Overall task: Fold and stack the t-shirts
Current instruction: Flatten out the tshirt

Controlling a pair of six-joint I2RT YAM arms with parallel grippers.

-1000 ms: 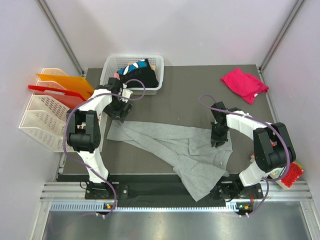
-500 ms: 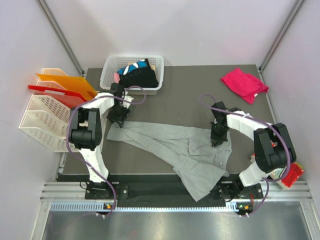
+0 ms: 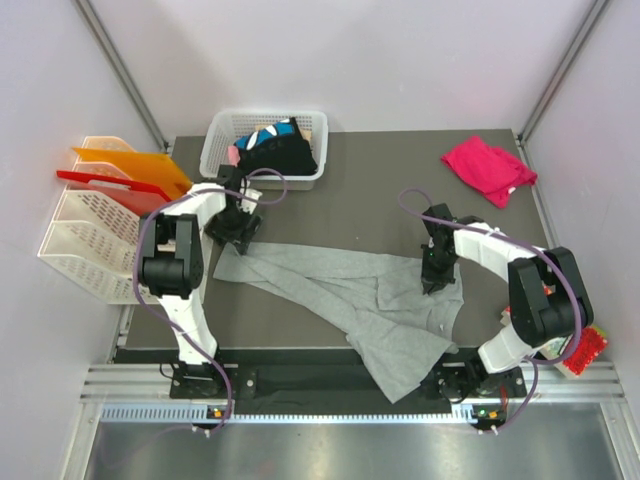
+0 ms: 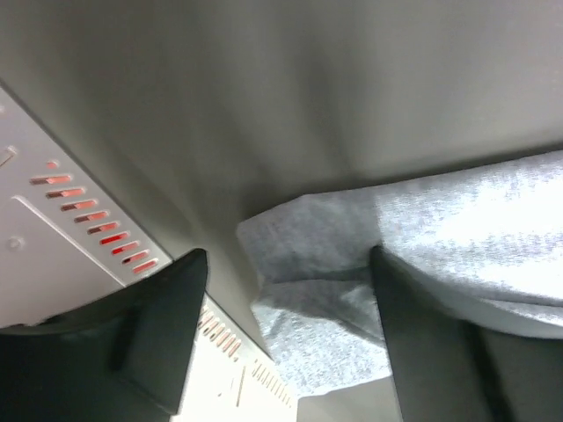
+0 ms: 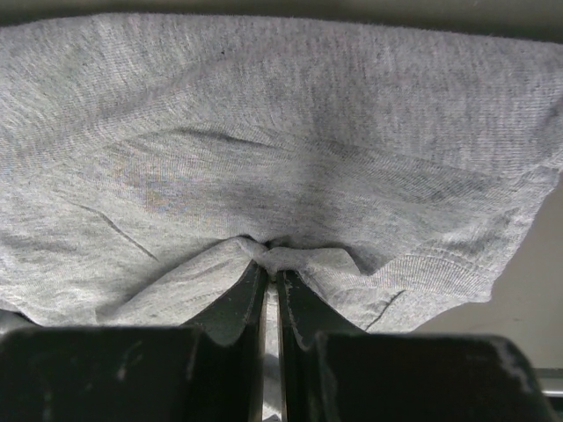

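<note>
The large light grey t-shirt [image 3: 340,295] lies crumpled across the middle of the table, one end hanging over the near edge. My left gripper [image 3: 232,232] is open at its far left corner. In the left wrist view that corner [image 4: 308,255] lies between the spread fingers [image 4: 158,334]. My right gripper [image 3: 432,283] is shut on a pinch of the grey shirt's right side [image 5: 281,158], the cloth bunched at the fingertips [image 5: 237,308]. The magenta-pink t-shirt [image 3: 488,168] lies crumpled at the far right corner. Black t-shirts with blue-white patches [image 3: 278,148] fill the white basket [image 3: 214,140].
White file trays [image 3: 85,240] with orange and red folders [image 3: 130,165] stand off the table's left edge, close to my left gripper; their slotted wall shows in the left wrist view [image 4: 62,220]. A red patterned snack packet [image 3: 586,350] lies at the near right.
My left gripper has moved down slightly at the grey shirt's left corner. The right gripper holds the same pinch and has barely moved.
</note>
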